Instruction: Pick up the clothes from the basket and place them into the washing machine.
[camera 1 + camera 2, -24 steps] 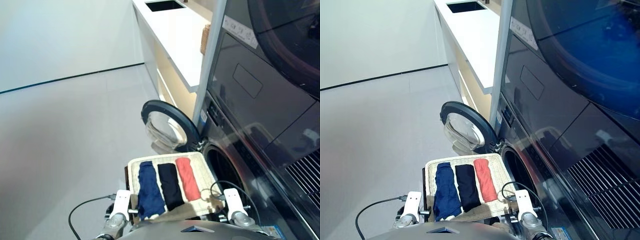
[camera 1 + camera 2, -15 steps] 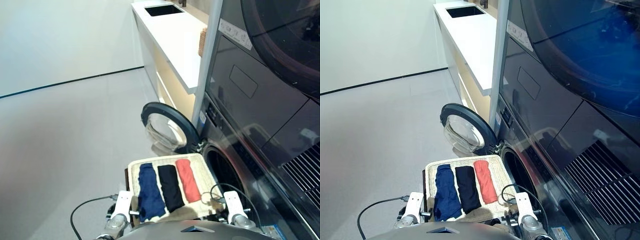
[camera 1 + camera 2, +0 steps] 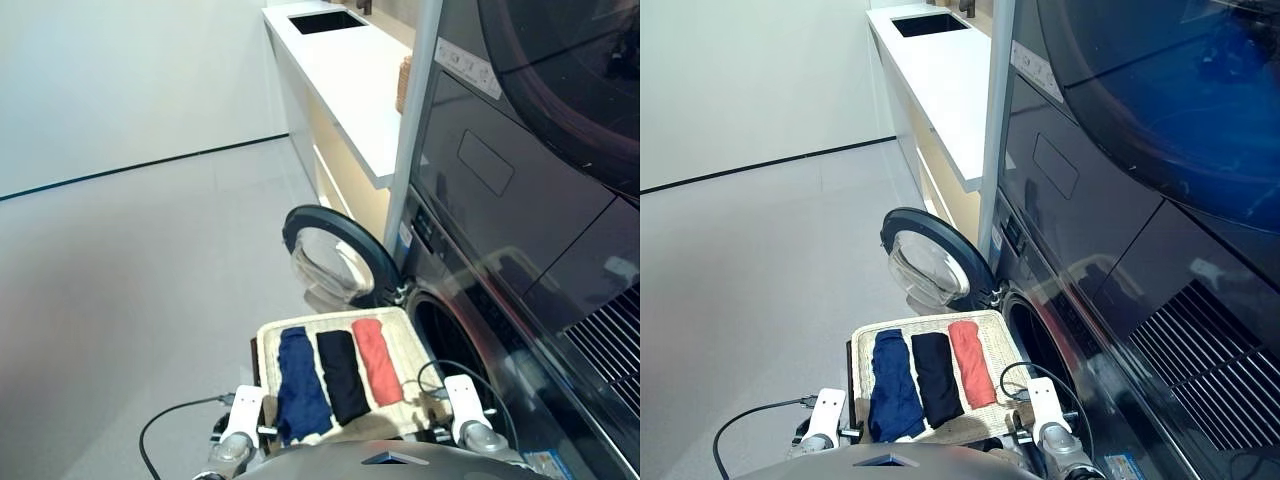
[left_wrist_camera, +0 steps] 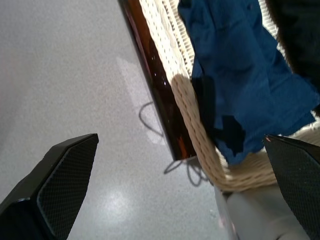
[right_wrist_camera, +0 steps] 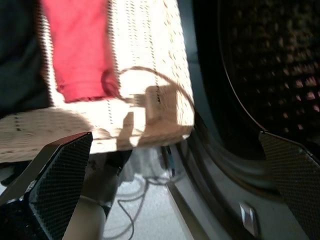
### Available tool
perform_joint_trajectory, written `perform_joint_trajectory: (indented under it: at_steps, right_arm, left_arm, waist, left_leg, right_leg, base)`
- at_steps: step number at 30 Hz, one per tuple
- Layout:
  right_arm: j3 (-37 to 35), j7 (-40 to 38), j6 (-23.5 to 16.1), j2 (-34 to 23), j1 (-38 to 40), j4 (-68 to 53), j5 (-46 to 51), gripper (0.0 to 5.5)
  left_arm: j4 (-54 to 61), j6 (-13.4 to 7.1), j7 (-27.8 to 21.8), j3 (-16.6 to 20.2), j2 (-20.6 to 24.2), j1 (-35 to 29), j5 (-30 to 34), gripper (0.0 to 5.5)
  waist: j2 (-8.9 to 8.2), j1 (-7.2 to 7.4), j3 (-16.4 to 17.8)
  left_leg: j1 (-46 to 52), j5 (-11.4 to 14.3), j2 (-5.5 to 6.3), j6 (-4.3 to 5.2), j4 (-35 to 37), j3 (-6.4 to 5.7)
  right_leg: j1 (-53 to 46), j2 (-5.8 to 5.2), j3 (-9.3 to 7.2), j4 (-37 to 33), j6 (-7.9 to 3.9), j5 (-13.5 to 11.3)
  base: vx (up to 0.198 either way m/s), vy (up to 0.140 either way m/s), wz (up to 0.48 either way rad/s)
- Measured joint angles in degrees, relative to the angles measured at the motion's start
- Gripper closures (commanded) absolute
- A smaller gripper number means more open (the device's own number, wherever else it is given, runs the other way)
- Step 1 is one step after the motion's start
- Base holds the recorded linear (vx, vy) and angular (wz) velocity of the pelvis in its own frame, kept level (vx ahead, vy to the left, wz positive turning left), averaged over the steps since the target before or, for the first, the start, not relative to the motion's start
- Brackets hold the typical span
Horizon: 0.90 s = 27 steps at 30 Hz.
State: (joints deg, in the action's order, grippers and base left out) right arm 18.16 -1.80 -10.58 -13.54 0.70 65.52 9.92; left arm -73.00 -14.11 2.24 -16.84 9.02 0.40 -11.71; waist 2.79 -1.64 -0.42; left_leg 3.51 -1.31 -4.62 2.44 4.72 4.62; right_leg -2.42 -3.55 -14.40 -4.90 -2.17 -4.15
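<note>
My left hand (image 4: 175,200) and right hand (image 5: 170,200) both hang wide open and empty at the near corners of the basket (image 3: 415,345), ready to grip its rim. The navy piece (image 3: 298,382), black piece (image 3: 342,375) and red piece (image 3: 376,360) lie side by side in it, just beside the washing machine (image 3: 450,345) drum, door (image 3: 335,255) swung open. I can read no writing; the label strip above is too small.

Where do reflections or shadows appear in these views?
Right eye view: blue reflection on the dark appliance above the washing machine. Right wrist view: cable shadow across the basket beside the red cloth. Left wrist view: shadow over the navy cloth.
</note>
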Motion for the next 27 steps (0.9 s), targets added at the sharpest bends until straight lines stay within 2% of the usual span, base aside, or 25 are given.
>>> perform_joint_trajectory:
  at_steps: [5, 9, 11, 12, 14, 15, 18, 19, 20, 23, 26, 27]
  right_arm:
    - [0.8, -0.1, 0.0, -0.1, 0.0, -3.8, 0.0, 0.0]
    - [4.0, -0.2, -0.2, -1.1, -1.1, -7.7, 0.1, 0.0]
    - [5.0, -0.6, -0.3, -1.6, -4.2, -9.4, 0.1, 0.0]
    - [6.4, -1.1, -0.4, -2.0, -7.8, -9.7, 0.1, 0.0]
    - [7.1, -1.6, -0.5, -2.3, -12.8, -10.1, 0.1, 0.0]
    - [7.9, -2.0, -0.5, -2.3, -15.0, -10.5, 0.1, 0.0]
    - [9.4, -3.4, -1.1, -2.3, -20.6, -12.4, 0.6, 0.0]
    - [9.9, -4.0, -1.2, -2.3, -22.0, -13.8, 0.6, 0.0]
    - [10.5, -4.3, -1.2, -2.3, -23.3, -14.7, 0.6, 0.0]
    - [11.5, -5.5, -1.3, -2.0, -27.1, -15.3, 0.7, 0.0]
    - [11.6, -6.8, -1.3, -2.0, -30.5, -17.0, 1.1, 0.0]
    - [11.7, -7.1, -1.3, -2.0, -31.4, -17.6, 1.1, 0.0]
  left_arm:
    - [2.1, -0.2, 0.3, -0.3, 0.0, -0.2, -0.3, 0.0]
    - [3.7, -0.4, 1.2, -1.6, 0.2, -2.4, -0.7, 0.0]
    - [4.5, -0.6, 2.1, -3.2, 0.5, -5.7, -1.9, 0.0]
    - [4.7, -0.7, 2.7, -4.0, 0.6, -9.1, -2.9, 0.0]
    - [4.5, -0.8, 3.0, -4.9, 0.6, -14.2, -3.2, 0.0]
    - [4.5, -0.9, 3.5, -5.8, 0.6, -16.0, -4.0, 0.0]
    - [4.7, -1.4, 5.0, -6.5, 0.8, -20.3, -5.5, 0.0]
    - [4.6, -1.7, 5.4, -7.1, 1.0, -21.4, -6.4, 0.0]
    - [4.6, -1.7, 5.9, -7.3, 1.2, -22.6, -6.5, 0.0]
    - [4.5, -1.7, 7.1, -7.7, 1.2, -26.0, -7.5, 0.0]
    - [4.6, -1.7, 8.1, -7.6, 1.2, -29.8, -8.9, 0.0]
    - [4.7, -1.7, 8.4, -7.6, 1.2, -31.0, -9.5, 0.0]
  waist:
    - [-0.02, 0.03, 0.2]
    - [-0.24, -0.03, 1.6]
    - [-0.41, 0.03, 4.1]
    - [-0.49, 0.12, 6.1]
    - [-0.83, 0.0, 9.4]
    - [-1.05, -0.01, 9.9]
    - [-1.69, 0.03, 12.0]
    - [-1.97, 0.05, 12.2]
    - [-2.28, 0.04, 12.6]
    - [-2.66, 0.05, 14.6]
    - [-2.74, 0.23, 16.4]
    - [-2.76, 0.31, 16.8]
  left_leg:
    - [-0.7, 0.0, 0.0, 0.06, 0.0, 0.05]
    - [-3.8, -0.3, 0.0, 0.16, -0.6, 0.06]
    - [-7.0, -0.5, 0.16, 0.31, -2.9, 0.02]
    - [-11.2, -0.4, 0.4, 0.35, -5.7, 0.1]
    - [-14.5, -1.0, 0.32, 0.11, -6.7, 0.04]
    - [-16.6, -1.0, 0.3, 0.11, -7.7, 0.01]
    - [-21.4, -1.2, 0.54, 0.14, -9.3, 0.05]
    - [-23.7, -1.1, 0.64, 0.24, -10.1, 0.05]
    - [-25.6, -1.2, 0.75, 0.07, -10.6, 0.11]
    - [-29.0, -2.0, 0.91, -0.13, -11.3, 0.0]
    - [-32.6, -2.2, 1.12, -0.39, -12.6, -0.02]
    - [-33.7, -1.9, 0.93, -0.08, -12.9, -0.04]
  right_leg:
    - [0.8, 0.0, 0.0, 0.0, 0.0, 0.0]
    - [3.5, 0.0, -0.13, 0.1, 0.11, -0.4]
    - [6.4, -0.1, -0.14, 1.2, 0.32, -0.8]
    - [10.6, -0.52, -0.07, 4.2, 0.61, -0.7]
    - [14.0, -0.72, -0.35, 6.0, 1.41, -1.1]
    - [16.3, -0.8, -0.47, 7.4, 1.09, -0.6]
    - [22.4, -1.39, -0.33, 12.0, 1.38, 0.7]
    - [25.3, -2.08, -0.08, 14.0, 1.54, 1.2]
    - [27.7, -2.18, 0.37, 15.4, 1.73, 1.4]
    - [32.0, -3.03, 0.48, 18.2, 2.07, 1.9]
    - [35.7, -3.44, 0.64, 19.8, 2.11, 2.0]
    - [36.7, -3.47, 0.71, 20.0, 2.12, 2.1]
  base:
    - [-0.026, 0.003, 0.0]
    - [-0.148, -0.014, 0.015]
    - [-0.28, -0.003, 0.029]
    - [-0.395, 0.008, 0.059]
    - [-0.235, 0.011, 0.084]
    - [-0.124, -0.009, 0.045]
    - [-0.108, -0.012, 0.009]
    - [-0.062, 0.006, 0.025]
    - [-0.063, 0.01, 0.029]
    - [-0.046, 0.01, 0.035]
    - [0.0, 0.0, 0.0]
    - [0.052, 0.018, 0.011]
